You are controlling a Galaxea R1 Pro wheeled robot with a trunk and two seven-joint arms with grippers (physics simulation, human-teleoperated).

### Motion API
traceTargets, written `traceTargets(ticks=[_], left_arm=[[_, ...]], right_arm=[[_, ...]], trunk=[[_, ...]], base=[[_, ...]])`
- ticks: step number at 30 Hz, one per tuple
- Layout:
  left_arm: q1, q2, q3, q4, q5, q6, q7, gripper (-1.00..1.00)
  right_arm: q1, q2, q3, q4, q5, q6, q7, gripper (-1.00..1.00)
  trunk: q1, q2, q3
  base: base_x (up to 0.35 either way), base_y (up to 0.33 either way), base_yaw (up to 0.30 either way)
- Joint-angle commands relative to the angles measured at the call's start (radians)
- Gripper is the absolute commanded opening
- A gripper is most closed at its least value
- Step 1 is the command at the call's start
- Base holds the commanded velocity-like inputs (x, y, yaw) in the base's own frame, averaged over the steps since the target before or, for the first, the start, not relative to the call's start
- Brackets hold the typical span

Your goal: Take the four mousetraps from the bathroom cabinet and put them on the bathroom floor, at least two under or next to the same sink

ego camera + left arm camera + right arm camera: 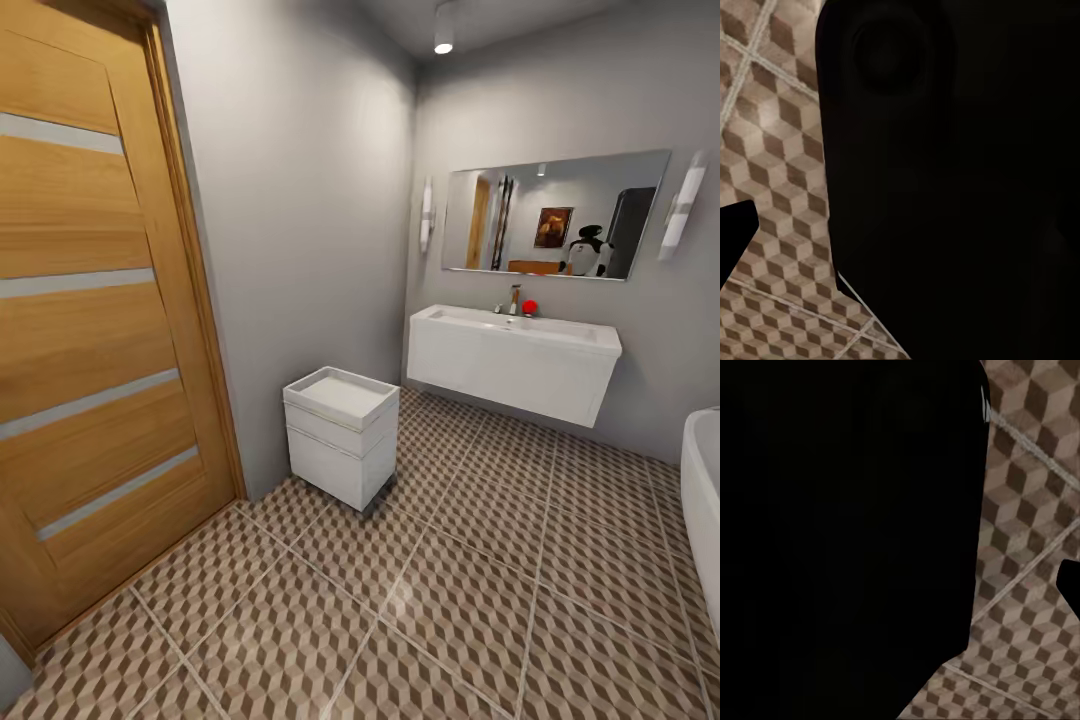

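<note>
The mousetraps are out of view. The white wall-hung bathroom sink (pixel 510 365) with a chrome tap (pixel 514 298) hangs on the far wall, with open space beneath it. The cube-patterned bathroom floor (pixel 480 590) stretches from me to the sink. In the left wrist view a large black part of the robot covers most of the picture, with floor tiles (pixel 772 150) beside it and a dark tip (pixel 735 232) at the edge. The right wrist view is much the same, with tiles (pixel 1027 510) and a dark tip (pixel 1069 585).
A wooden door (pixel 90 320) stands close on the left. A small white drawer unit (pixel 340 435) sits against the left wall. The rounded white bathtub (pixel 703 490) edges in at the right. A mirror (pixel 555 215) hangs above the sink, and a small red thing (pixel 529 307) rests by the tap.
</note>
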Motion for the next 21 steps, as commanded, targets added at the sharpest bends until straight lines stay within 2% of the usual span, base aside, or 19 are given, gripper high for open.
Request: traceTargets(ticks=[1,3,5,21], left_arm=[[0.006,0.006,0.006,0.003,-0.003,-0.006,-0.006,1.00],[0.014,0.017,0.006,0.000,-0.003,-0.017,-0.004,1.00],[0.014,0.018,0.006,0.000,-0.003,-0.028,-0.004,1.00],[0.014,0.043,0.005,-0.019,-0.001,-0.093,0.001,1.00]], right_arm=[[-0.006,0.006,0.000,-0.006,0.002,-0.006,0.006,1.00],[-0.011,0.017,0.001,-0.017,0.002,-0.017,0.005,1.00],[-0.011,0.028,0.001,-0.029,0.002,-0.028,0.005,1.00],[-0.011,0.027,0.003,-0.055,0.004,-0.072,-0.004,1.00]], trunk=[[0.000,-0.001,-0.001],[0.000,-0.001,-0.001],[0.000,-0.001,-0.001],[0.000,-0.001,-0.001]], base=[[0.000,0.000,0.000],[0.000,0.000,0.000],[0.000,0.000,0.000],[0.000,0.000,0.000]])
